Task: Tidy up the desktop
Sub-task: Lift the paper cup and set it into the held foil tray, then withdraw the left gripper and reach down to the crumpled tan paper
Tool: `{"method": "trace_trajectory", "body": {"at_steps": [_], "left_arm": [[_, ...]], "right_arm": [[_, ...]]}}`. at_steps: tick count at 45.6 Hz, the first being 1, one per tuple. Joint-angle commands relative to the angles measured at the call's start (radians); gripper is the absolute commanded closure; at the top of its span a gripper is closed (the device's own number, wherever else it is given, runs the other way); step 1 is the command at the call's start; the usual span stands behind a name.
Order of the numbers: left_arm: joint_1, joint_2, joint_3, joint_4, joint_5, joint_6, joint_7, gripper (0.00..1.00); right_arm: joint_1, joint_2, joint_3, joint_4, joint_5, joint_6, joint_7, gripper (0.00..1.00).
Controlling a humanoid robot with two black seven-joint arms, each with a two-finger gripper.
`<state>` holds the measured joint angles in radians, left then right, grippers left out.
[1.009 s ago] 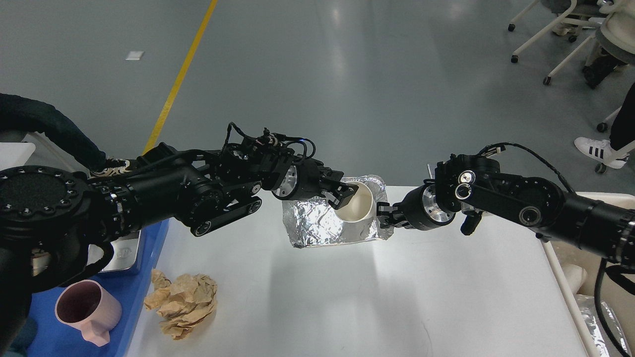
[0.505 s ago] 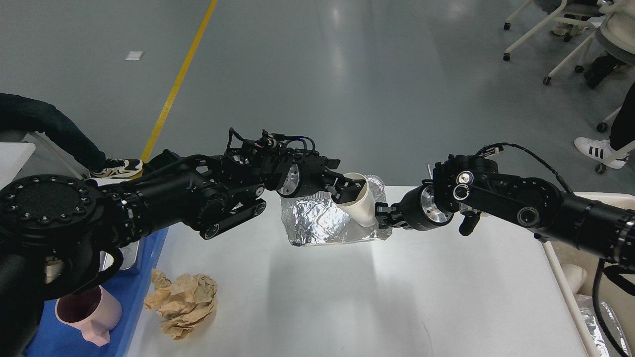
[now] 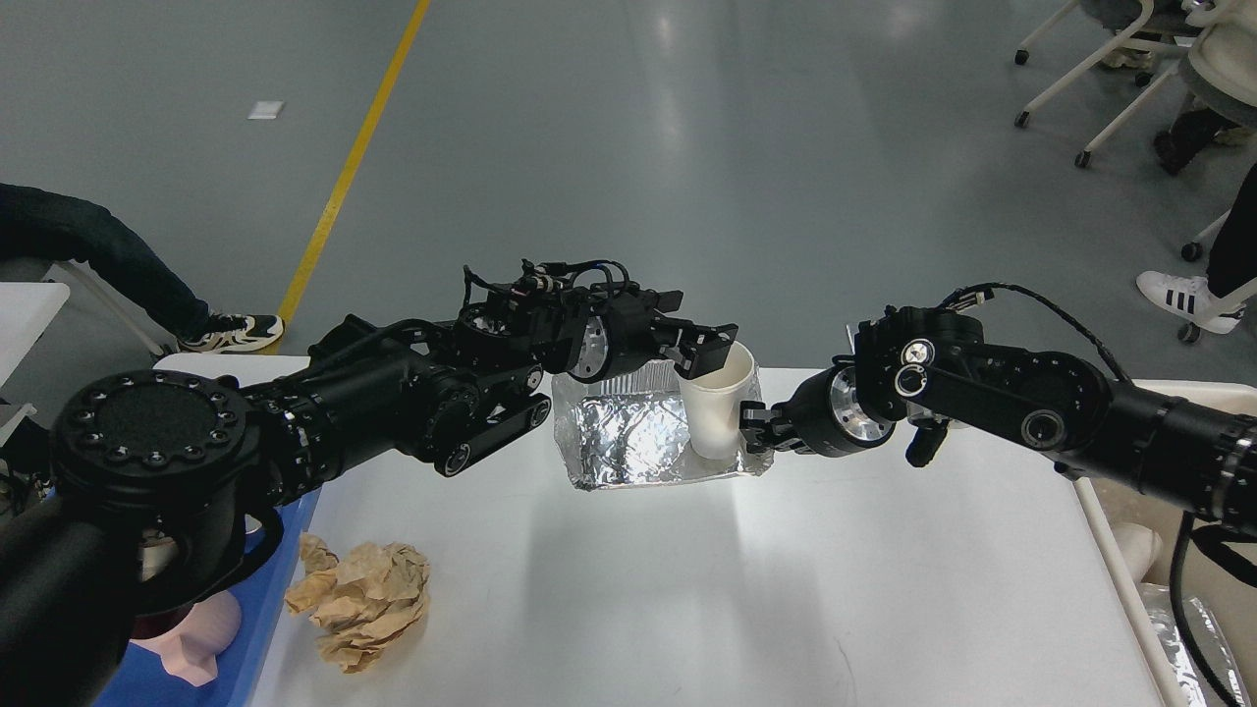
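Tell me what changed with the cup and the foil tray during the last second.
The left claw, gripping the white cup by its rim, tipped it from lying on its side to upright in the foil tray. The right claw stayed at the tray's right edge; the crumpled paper did not move.

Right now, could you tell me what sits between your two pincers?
In the head view, a white paper cup stands upright on a foil tray, between the left pincer and right pincer.
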<state>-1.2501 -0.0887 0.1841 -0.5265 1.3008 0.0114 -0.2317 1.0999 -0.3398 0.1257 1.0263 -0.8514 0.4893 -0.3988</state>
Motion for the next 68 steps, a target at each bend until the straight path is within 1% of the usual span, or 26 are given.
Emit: {"method": "trace_trajectory", "body": {"at_steps": [1,6,9,15,20,24,27,30,33,37,40,47,51,58,59,63,68], "left_arm": [[-0.002,-0.002,0.002,0.002,-0.029,0.002,-0.003,0.2],[-0.011,-0.006,0.003,0.002,-0.028,-0.008,-0.005,0.17],[-0.014,-0.008,0.009,0.0,-0.026,-0.014,-0.014,0.13],[-0.02,0.024,0.015,-0.001,-0.028,-0.045,-0.017,0.07],[-0.042,0.116,0.003,-0.013,-0.028,-0.06,-0.018,0.05],[-0.049,0.205,-0.003,-0.053,-0.028,-0.091,-0.02,0.04],[-0.065,0.291,-0.006,-0.122,-0.026,-0.106,-0.02,0.04],[-0.071,0.417,-0.008,-0.255,-0.025,-0.108,-0.017,0.04],[-0.075,0.551,-0.006,-0.423,-0.026,-0.108,-0.003,0.04],[-0.075,0.739,0.001,-0.637,-0.025,-0.108,0.002,0.04],[-0.062,0.863,0.008,-0.745,-0.025,-0.107,0.002,0.04],[-0.012,1.085,0.008,-0.886,-0.02,-0.108,-0.003,0.03],[0.018,1.201,0.009,-0.969,-0.02,-0.125,-0.006,0.03],[0.096,1.386,0.006,-1.098,-0.014,-0.125,-0.011,0.03],[0.119,1.435,0.005,-1.122,-0.014,-0.119,-0.012,0.03],[0.164,1.492,0.003,-1.141,-0.014,-0.09,-0.014,0.03],[0.219,1.52,0.005,-1.141,-0.014,-0.031,-0.018,0.03]], "right_arm": [[0.0,0.002,0.0,0.0,0.0,0.0,0.0,1.0],[0.0,0.001,-0.001,0.0,0.0,0.0,0.0,1.0],[0.0,-0.001,-0.001,0.0,0.0,0.0,0.0,1.0],[-0.002,-0.007,-0.001,0.001,0.0,0.0,0.0,1.0],[-0.003,-0.01,-0.001,0.001,0.0,0.0,0.0,1.0],[-0.003,-0.011,-0.001,0.001,0.0,0.0,0.0,1.0],[-0.003,-0.011,-0.001,0.0,0.0,0.0,0.0,1.0],[-0.005,-0.011,-0.001,0.0,0.0,0.0,0.0,1.0],[-0.005,-0.013,-0.001,0.0,0.0,0.0,0.0,1.0],[-0.005,-0.016,-0.001,0.0,0.0,0.0,0.0,1.0],[-0.006,-0.015,-0.001,0.0,0.0,0.0,0.0,1.0],[-0.005,-0.008,-0.001,-0.002,-0.002,0.0,0.0,1.0],[-0.005,-0.007,-0.001,-0.002,-0.002,0.0,0.0,1.0],[-0.006,-0.011,-0.001,0.0,-0.002,0.0,0.0,1.0],[-0.006,-0.013,-0.001,0.0,-0.002,0.0,0.0,1.0],[-0.012,-0.013,0.0,0.0,-0.002,0.0,0.0,1.0],[-0.018,-0.011,0.0,0.0,-0.002,-0.002,0.0,1.0]]}}
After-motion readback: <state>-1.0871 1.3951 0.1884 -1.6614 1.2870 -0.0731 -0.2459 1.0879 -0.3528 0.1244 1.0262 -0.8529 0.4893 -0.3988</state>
